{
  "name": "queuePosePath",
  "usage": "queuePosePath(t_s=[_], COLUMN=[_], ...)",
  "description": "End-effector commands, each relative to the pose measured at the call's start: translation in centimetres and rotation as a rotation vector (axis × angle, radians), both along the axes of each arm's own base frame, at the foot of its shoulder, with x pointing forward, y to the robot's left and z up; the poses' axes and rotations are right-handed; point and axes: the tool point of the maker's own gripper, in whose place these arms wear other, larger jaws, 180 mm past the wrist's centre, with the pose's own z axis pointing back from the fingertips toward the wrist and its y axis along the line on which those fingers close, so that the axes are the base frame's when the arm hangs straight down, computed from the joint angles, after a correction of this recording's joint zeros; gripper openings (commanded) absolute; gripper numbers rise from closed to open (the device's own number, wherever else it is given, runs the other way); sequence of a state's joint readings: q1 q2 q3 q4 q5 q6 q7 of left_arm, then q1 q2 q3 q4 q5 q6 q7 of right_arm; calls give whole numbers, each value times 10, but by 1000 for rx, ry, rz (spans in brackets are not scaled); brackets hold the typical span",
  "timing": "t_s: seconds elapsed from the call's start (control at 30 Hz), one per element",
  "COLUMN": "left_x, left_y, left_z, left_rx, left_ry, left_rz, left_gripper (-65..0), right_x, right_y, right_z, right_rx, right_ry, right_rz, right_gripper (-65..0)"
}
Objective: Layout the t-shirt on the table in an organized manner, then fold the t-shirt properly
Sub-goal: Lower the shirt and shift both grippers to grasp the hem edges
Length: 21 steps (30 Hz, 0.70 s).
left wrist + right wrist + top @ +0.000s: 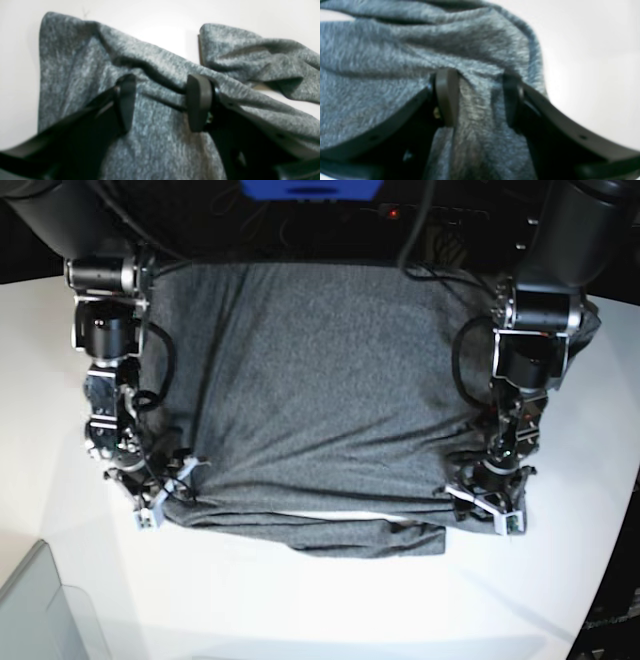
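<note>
Both pincers, your left gripper point(161, 102) and right gripper point(477, 97), part open at the dark heather-grey knit t-shirt point(320, 390) (glossy white table point(330, 610) beneath).

We see a glossy white table point(330, 605) with a curved edge at the right. A dark grey t-shirt point(320, 390) lies spread across its far half, the near hem doubled back in a loose fold. A pale translucent panel point(40, 615) sits at the near left corner.

Bright overhead light, glare on glossy white table point(330, 600), both wrist views soft and blurred
</note>
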<state>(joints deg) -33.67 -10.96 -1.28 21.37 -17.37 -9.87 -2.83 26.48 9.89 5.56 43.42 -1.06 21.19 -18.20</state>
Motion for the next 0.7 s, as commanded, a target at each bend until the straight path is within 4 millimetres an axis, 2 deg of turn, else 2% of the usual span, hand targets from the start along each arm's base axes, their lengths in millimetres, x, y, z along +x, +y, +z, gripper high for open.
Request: queuePosePath(t_s=[0.0,0.13,0.23,0.37,0.47,0.67], left_x=[4,8,13,31,33,30], left_y=[4,-1,-3,-7,-14,-45], left_z=[4,8,14,47,67,133], left_rx=[4,-5,-9,-5,3,25], left_ry=[11,0,-13,-99,-125,-284], left_rz=[6,2,2,-13,-50,-143], left_gripper=[-327,-327,-327,-328,-328,-328], right_x=[0,22,37,58,70,71], right_y=[-16,-27,-36,-37,-37,-33], right_z=[-3,2,14,34,48,48], right_rx=[-38,-11,4,18,23,27], right_ry=[54,29,-13,-71,-103,-107], right_rz=[-18,-48,-68,-77,-78,-74], right_gripper=[-355,-355,-355,-355,-355,-355])
